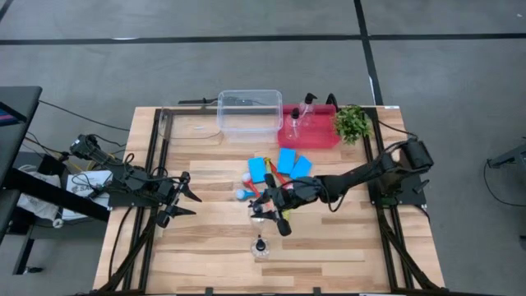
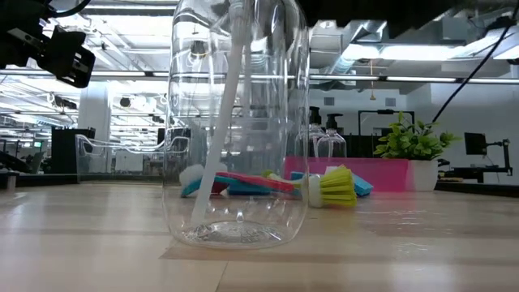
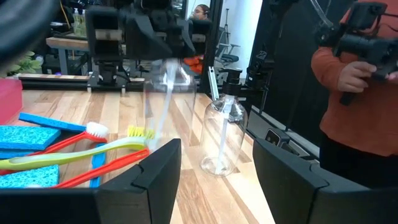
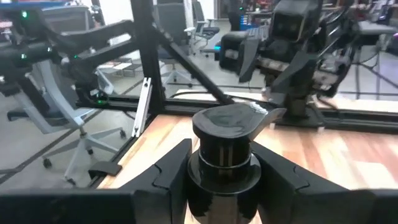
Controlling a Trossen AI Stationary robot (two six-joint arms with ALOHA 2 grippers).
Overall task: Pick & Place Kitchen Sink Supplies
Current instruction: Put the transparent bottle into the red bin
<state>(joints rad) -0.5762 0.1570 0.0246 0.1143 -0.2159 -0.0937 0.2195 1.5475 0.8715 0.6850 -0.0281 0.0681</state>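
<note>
High view — pale wooden plank table [image 1: 205, 238] on a grey floor crossed by dark lines. The left gripper [image 1: 185, 201] hangs low over the table's left part with its fingers spread and nothing between them. The right gripper [image 1: 267, 212] reaches to mid-table and is clamped on the held bottle [image 1: 261, 215]. The standing bottle [image 1: 260, 247] is upright near the front edge, apart from both grippers. Three blue sponges [image 1: 286, 160] lie just behind the right gripper, with the brushes [image 1: 251, 193] beside them. At the back sit a clear tub [image 1: 249, 111], a red tray [image 1: 316, 136] with two tray bottles [image 1: 297, 119] in it, and a plant [image 1: 352, 122].

Low view — the standing bottle [image 2: 235, 122] fills the foreground, its dip tube slanting inside. Behind it lie the brushes [image 2: 334, 186], yellow-green bristles facing the camera, then the red tray [image 2: 381, 172], the tray bottles [image 2: 328, 142] and the plant [image 2: 413, 138]. Beyond is an open hall with ceiling ducts and strip lights. Any print is too small to read.

Left wrist view — left gripper [image 3: 217, 177] parted and bare. Ahead are the standing bottle [image 3: 222, 134], the blurred held bottle [image 3: 168, 93], the brushes [image 3: 93, 152] and the sponges [image 3: 25, 137]. A person [image 3: 354, 87] in an orange sleeve stands beyond the table edge.

Right wrist view — right gripper [image 4: 227, 168] closed on either side of the held bottle [image 4: 227, 127], just under its black pump top. Office chairs stand past the table.
</note>
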